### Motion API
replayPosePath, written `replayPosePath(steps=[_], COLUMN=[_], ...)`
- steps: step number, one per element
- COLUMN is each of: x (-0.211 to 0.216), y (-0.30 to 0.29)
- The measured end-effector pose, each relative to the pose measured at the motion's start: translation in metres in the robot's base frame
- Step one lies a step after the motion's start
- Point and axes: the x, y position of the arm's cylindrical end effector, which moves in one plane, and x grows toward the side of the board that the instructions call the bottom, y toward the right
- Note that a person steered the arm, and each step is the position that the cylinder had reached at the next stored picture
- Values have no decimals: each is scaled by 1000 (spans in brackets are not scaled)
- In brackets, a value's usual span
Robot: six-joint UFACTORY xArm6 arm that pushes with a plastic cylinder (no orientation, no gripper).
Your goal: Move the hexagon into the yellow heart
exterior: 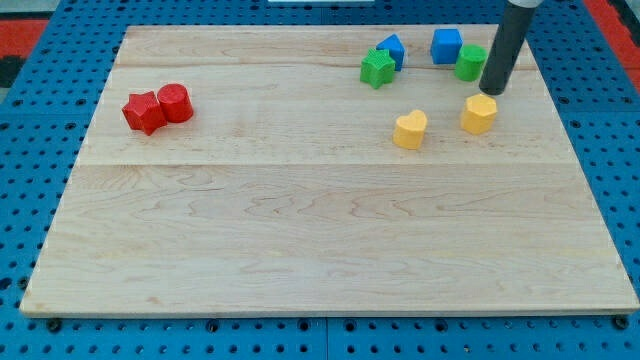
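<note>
A yellow hexagon block (pixel 479 114) lies at the view's upper right on the wooden board (pixel 300 230). A yellow heart block (pixel 409 129) lies to its left, a small gap apart. My tip (pixel 492 91) stands just above the hexagon's upper right edge, close to it or touching it; I cannot tell which. The dark rod rises from there to the view's top edge.
A green block (pixel 470 62) sits just left of the rod. A blue cube (pixel 446 45), a blue block (pixel 391 50) and a green star (pixel 377 68) lie along the top. A red star (pixel 143 112) and red cylinder (pixel 175 102) touch at the left.
</note>
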Motion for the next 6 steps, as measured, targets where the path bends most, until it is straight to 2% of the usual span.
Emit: replayPosePath(steps=[2,4,5,6], x=[50,82,87,60], y=[-52,-28,-85,-151])
